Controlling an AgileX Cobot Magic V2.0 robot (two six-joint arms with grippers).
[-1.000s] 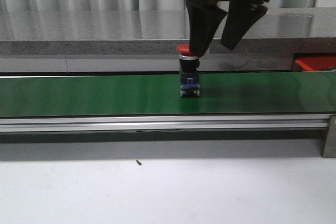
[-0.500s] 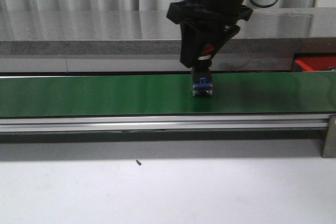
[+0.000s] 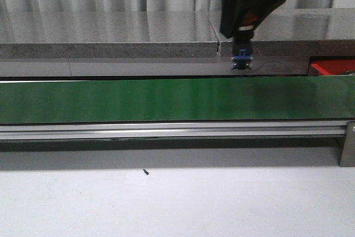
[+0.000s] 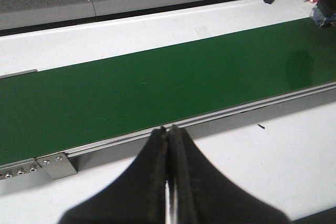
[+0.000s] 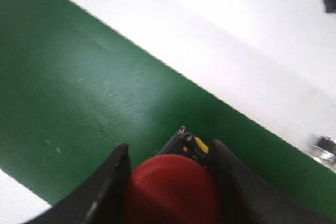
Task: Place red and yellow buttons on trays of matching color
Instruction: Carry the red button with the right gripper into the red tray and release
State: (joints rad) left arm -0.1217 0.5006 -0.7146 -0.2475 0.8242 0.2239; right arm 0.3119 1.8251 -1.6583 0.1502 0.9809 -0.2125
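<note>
Right now your right gripper (image 3: 242, 33) is clamped on the red button (image 5: 172, 190), and the button is off the belt. From the front you can see its dark body and blue base hanging below the fingers, clear above the green belt (image 3: 111, 99) with the grey ledge behind it. The right wrist view confirms the grasp: the red cap sits snug between the two black fingers (image 5: 113, 182), with the belt passing underneath.

Your left gripper (image 4: 168, 182) has its fingers pressed together with nothing between them, and it waits on the near side of the belt, well apart from the action.

So you are about midway through this one button, by my reading: the pick looks done, the placing is not. The red tray (image 3: 333, 67) shows only as a corner at the far right of the front view, beyond the belt and partly cut off by the frame edge. The button hangs to the left of it, not yet over it.

What remains, as far as you can judge from here, is to carry the button rightward over the tray's rim and release it inside. No yellow button and no yellow tray appear in any view, so you cannot tell how much of that half of the job is outstanding.
</note>
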